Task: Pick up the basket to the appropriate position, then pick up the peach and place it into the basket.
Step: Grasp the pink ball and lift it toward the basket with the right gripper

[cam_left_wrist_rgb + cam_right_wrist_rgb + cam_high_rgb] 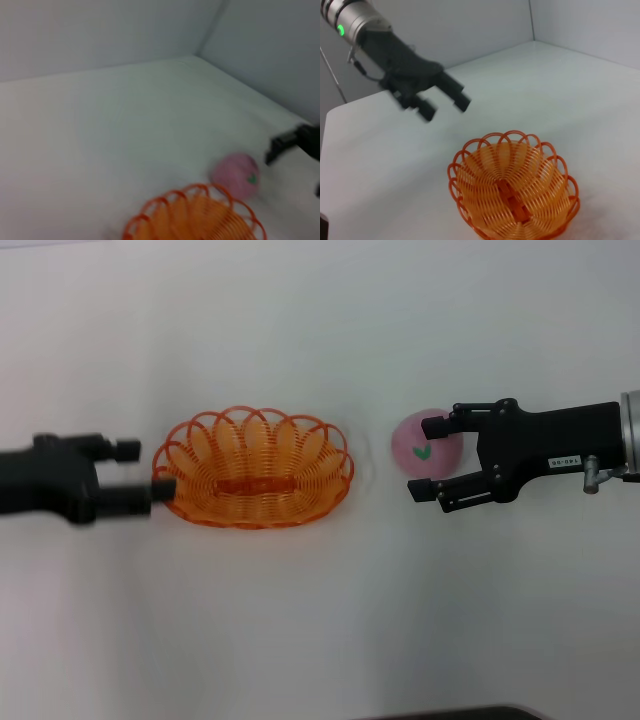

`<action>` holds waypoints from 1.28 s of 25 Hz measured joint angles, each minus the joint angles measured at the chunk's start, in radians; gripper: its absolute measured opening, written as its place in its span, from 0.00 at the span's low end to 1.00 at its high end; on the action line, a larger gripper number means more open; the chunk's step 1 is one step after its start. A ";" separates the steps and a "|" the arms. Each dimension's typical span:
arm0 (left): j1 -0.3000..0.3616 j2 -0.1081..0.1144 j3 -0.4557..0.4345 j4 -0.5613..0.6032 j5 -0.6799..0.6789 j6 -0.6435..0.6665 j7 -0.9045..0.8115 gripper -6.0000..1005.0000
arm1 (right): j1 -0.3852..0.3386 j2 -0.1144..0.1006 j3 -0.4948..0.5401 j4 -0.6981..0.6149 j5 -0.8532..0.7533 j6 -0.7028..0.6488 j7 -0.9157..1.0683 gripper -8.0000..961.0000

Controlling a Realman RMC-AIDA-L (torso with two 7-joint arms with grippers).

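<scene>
The orange basket (250, 472) sits mid-table; it also shows in the left wrist view (195, 215) and the right wrist view (512, 192). My left gripper (150, 470) is open at the basket's left end, its lower finger at the looped rim. From the right wrist view, that left gripper (442, 102) hangs above the table beyond the basket. To the basket's right lies the pink peach (408, 445) with its green leaf mark, also seen in the left wrist view (235, 175). My right gripper (424, 458) is open, with its upper finger over the peach and the lower one just below it in the head view.
The table (320, 620) is plain white. Grey walls meet in a corner behind it (210, 30). A dark edge (450, 713) shows at the table's near side.
</scene>
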 joint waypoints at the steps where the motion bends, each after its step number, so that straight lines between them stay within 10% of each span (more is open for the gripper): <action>1: 0.004 0.000 0.002 -0.003 0.008 0.018 0.050 0.77 | 0.000 0.000 0.000 0.000 0.000 0.000 0.000 0.95; 32: 0.050 -0.006 -0.005 -0.178 0.046 0.121 0.350 0.76 | 0.010 0.007 0.020 0.023 0.003 -0.003 0.004 0.95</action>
